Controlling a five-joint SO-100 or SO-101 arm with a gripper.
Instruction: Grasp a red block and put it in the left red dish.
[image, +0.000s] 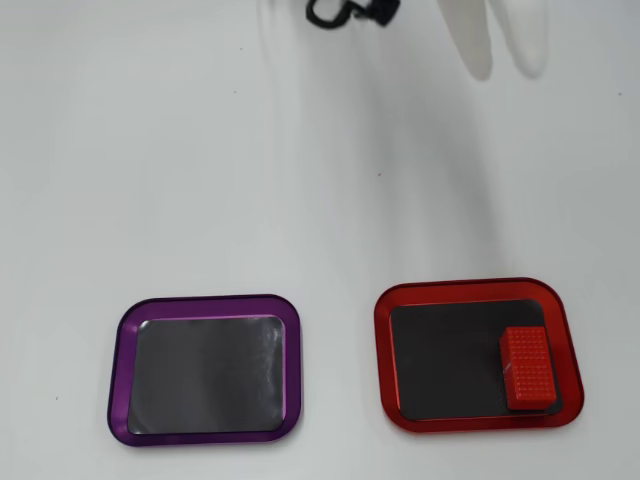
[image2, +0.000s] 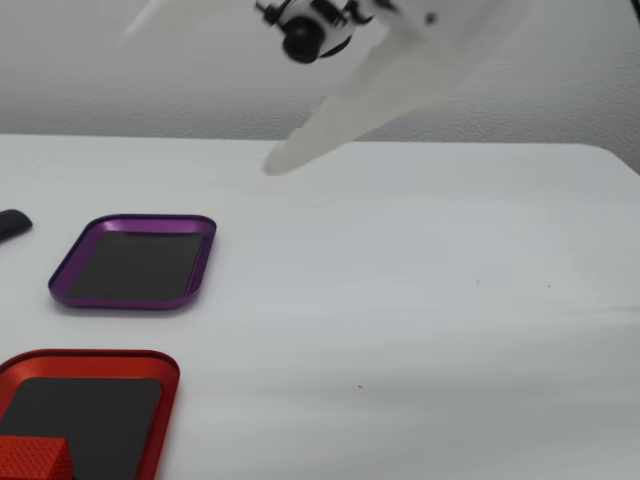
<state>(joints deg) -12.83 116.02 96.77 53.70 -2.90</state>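
Observation:
The red block lies flat inside the red dish, against the right side of its dark floor in the overhead view. In the fixed view the block shows at the bottom left corner, inside the same dish. My gripper hangs at the top of the overhead view, far from the dish and high above the table. Its two white fingers are apart and hold nothing. In the fixed view the gripper is blurred and points down to the left.
A purple-rimmed tray with a dark, bare inside sits left of the red dish in the overhead view; the fixed view shows it behind the red dish. A small black object lies at the fixed view's left edge.

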